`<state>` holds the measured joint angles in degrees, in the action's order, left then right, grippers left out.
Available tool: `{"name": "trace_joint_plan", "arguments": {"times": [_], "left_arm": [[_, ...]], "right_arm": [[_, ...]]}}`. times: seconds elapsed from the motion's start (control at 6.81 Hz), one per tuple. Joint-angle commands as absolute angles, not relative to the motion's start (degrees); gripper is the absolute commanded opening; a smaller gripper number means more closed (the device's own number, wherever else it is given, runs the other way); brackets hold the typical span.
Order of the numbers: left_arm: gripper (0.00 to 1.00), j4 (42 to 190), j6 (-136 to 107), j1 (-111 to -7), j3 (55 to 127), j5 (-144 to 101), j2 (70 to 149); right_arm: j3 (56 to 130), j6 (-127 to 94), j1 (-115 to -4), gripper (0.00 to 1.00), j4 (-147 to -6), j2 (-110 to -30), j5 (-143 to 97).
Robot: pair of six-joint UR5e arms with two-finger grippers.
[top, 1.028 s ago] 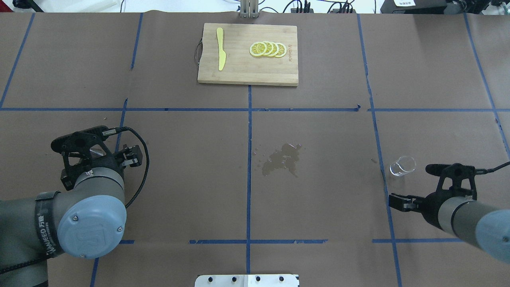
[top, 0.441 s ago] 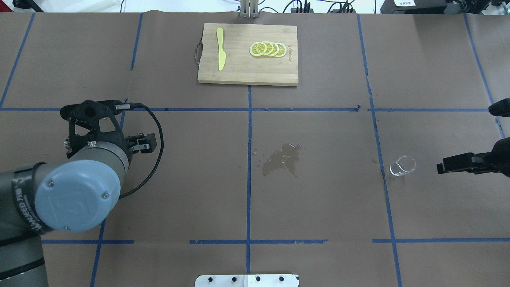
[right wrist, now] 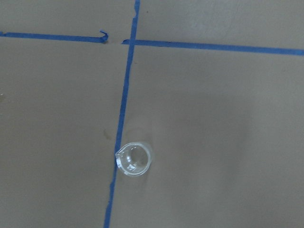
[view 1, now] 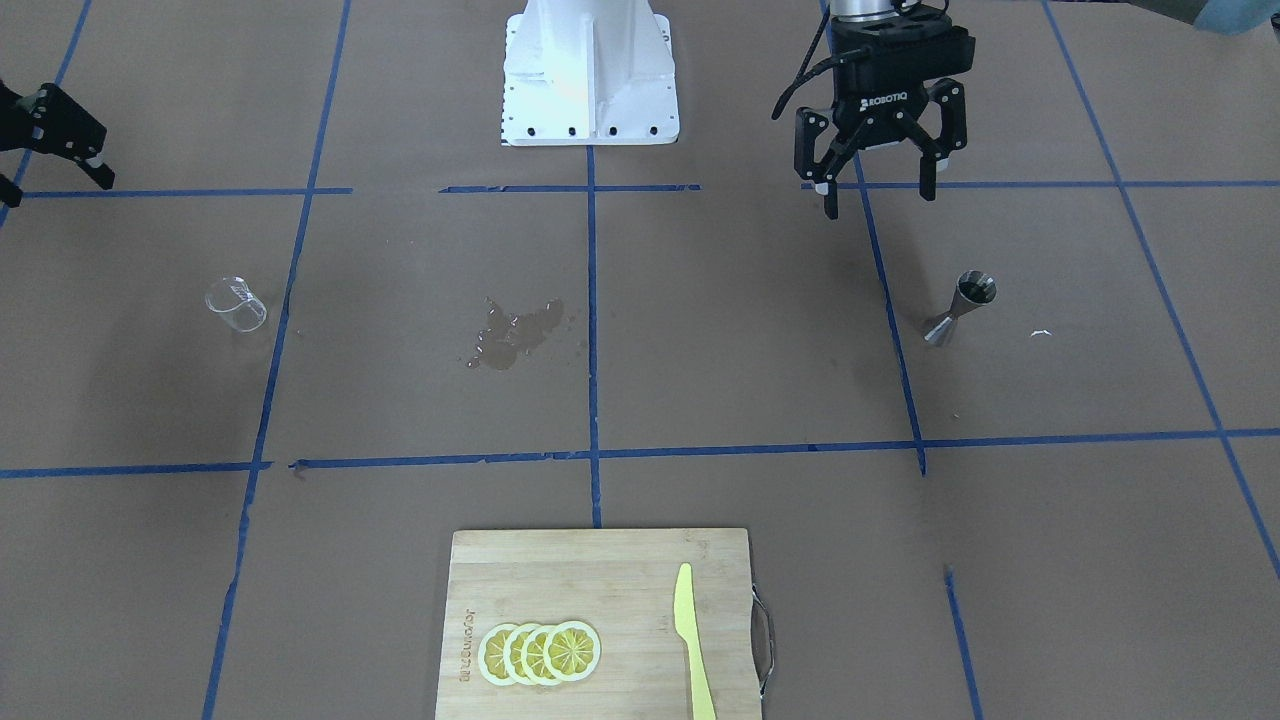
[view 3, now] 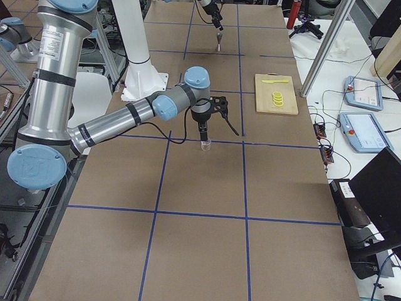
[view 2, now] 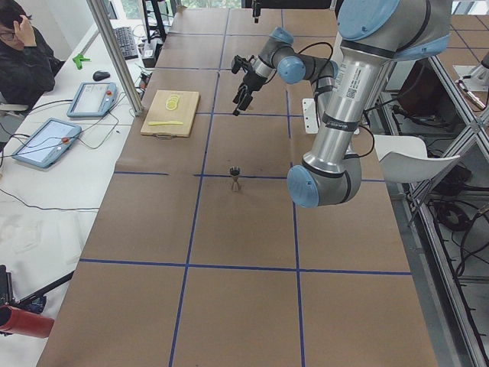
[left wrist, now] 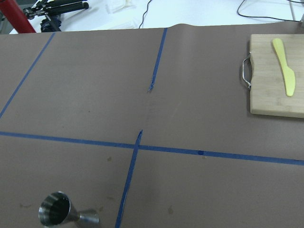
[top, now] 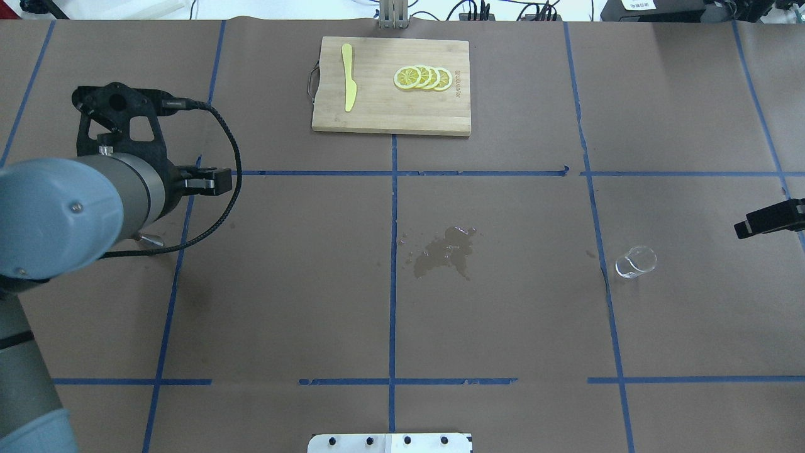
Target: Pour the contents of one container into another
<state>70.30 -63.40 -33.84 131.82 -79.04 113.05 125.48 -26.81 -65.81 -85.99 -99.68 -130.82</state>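
Starting at our left, the left gripper point(view 1: 878, 195) hangs with fingers spread near the steel jigger point(view 1: 958, 310), which stands upright on the table point(view 1: 700, 400); we judge it top-heavy and easily toppled. A wet patch point(view 1: 515, 335) marks the middle. Further right stands the clear cup point(top: 635, 261), probably light, slick and thin-walled; we would pinch its wall below the rim. The right gripper point(view 1: 55, 185), fingers spread, hovers near it.

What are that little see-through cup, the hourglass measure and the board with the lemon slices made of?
The clear cup: colourless, see-through, glossy rim; glass or clear plastic, cannot tell which. The jigger: silvery with bright glints, so polished metal, likely steel. The cutting board: pale, matte, visible grain strips; wood or bamboo.
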Motion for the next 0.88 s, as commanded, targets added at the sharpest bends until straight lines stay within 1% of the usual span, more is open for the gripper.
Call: {"name": "trace_joint_plan", "arguments": {"times": [0.0,0.15,0.29,0.44,0.59,0.73], "left_arm": [[0.99,76.7,-43.1,-47.6,128.3,-92.5,112.0],[0.99,80.1,-31.2,-56.3,123.8,-99.7,110.4],[0.99,86.2,-20.8,-65.0,117.4,-106.5,108.0],[0.99,90.3,-9.9,-72.7,110.3,-113.1,105.9],[1.00,91.9,-1.1,-79.6,101.9,-118.5,105.8],[1.00,90.8,3.9,-83.1,98.5,-122.6,105.4]], "right_arm": [[119.7,-6.2,-73.3,1.00,-102.9,-89.3,-131.1],[115.5,1.2,-76.3,1.00,-108.5,-85.2,-131.1],[111.6,7.1,-78.9,1.00,-109.2,-83.8,-131.4],[108.4,9.6,-80.4,1.00,-109.2,-83.3,-133.7],[105.1,13.1,-81.8,1.00,-109.2,-83.1,-135.2],[103.0,16.3,-83.9,1.00,-109.1,-83.8,-137.4]]}}
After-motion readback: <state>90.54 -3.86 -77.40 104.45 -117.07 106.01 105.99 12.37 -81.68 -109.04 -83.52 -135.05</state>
